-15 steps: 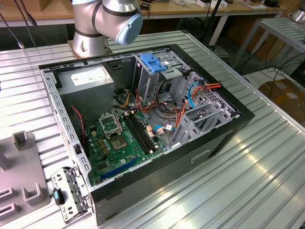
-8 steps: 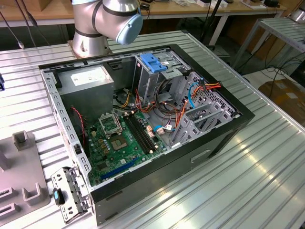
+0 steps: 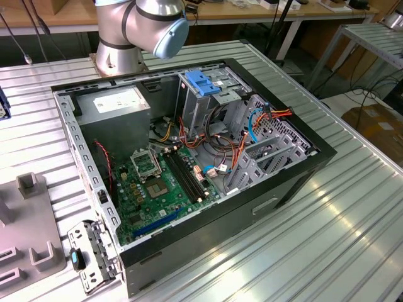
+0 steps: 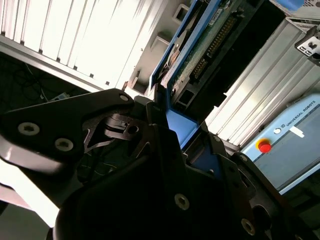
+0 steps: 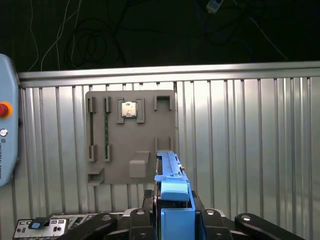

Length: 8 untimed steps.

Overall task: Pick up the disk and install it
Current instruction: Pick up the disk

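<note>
The disk [image 5: 172,186] is a dark drive with bright blue side rails, and in the first wrist view it stands edge-on above the grey fixture plate [image 5: 131,150]. My gripper [image 5: 173,214] is shut on its lower end, one black finger [image 5: 135,216] on each side. In the second wrist view the disk [image 4: 199,59] shows its green circuit board and a blue rail, again held in the gripper [image 4: 176,136]. The arm's base and elbow [image 3: 143,26] stand behind the open computer case [image 3: 189,157] in the exterior view.
The case holds a tall metal cage with a lighter-blue block [image 3: 203,82], a motherboard [image 3: 162,182], orange and blue cables and a side bay [image 3: 267,157]. The grey fixture plate [image 3: 25,220] lies at the exterior view's left. A teach pendant [image 4: 287,137] with a red button lies on the ribbed metal table [image 5: 250,150].
</note>
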Motion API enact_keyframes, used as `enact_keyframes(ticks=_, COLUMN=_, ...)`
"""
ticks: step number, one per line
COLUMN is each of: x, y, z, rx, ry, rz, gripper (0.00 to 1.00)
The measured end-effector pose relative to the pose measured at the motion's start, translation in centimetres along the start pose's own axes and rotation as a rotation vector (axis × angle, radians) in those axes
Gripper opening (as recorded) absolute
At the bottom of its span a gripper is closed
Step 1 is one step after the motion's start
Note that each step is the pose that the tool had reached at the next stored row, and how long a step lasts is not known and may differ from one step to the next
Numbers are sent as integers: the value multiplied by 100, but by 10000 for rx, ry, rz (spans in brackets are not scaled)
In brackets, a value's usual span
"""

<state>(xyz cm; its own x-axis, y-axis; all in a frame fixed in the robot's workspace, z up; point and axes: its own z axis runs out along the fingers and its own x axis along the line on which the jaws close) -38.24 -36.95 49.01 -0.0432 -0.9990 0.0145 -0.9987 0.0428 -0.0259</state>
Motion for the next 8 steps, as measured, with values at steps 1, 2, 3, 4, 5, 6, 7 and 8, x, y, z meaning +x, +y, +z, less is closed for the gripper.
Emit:
enact_keyframes(ticks=1, x=-1, y=-13, z=0, rx=0, ry=0, rz=0, gripper=37)
enact_keyframes(ticks=2, x=-1, y=-23, z=0, rx=-1, ry=0, rz=0, gripper=37)
enact_keyframes(ticks=3, x=-2, y=-30, z=1, rx=-1, ry=0, rz=0, gripper=37)
enact_keyframes(ticks=4, x=-2, y=-40, z=1, rx=0, ry=0, rz=0, gripper=37)
enact_keyframes(ticks=5, x=-2, y=-49, z=1, rx=-1, ry=0, rz=0, gripper=37)
enact_keyframes(ticks=6, x=-3, y=-57, z=1, rx=-1, ry=0, rz=0, gripper=37)
enact_keyframes(ticks=7, x=-3, y=-66, z=2, rx=-1, ry=0, rz=0, gripper=37)
enact_keyframes(ticks=8, x=-3, y=-74, z=2, rx=0, ry=0, rz=-1, gripper=37)
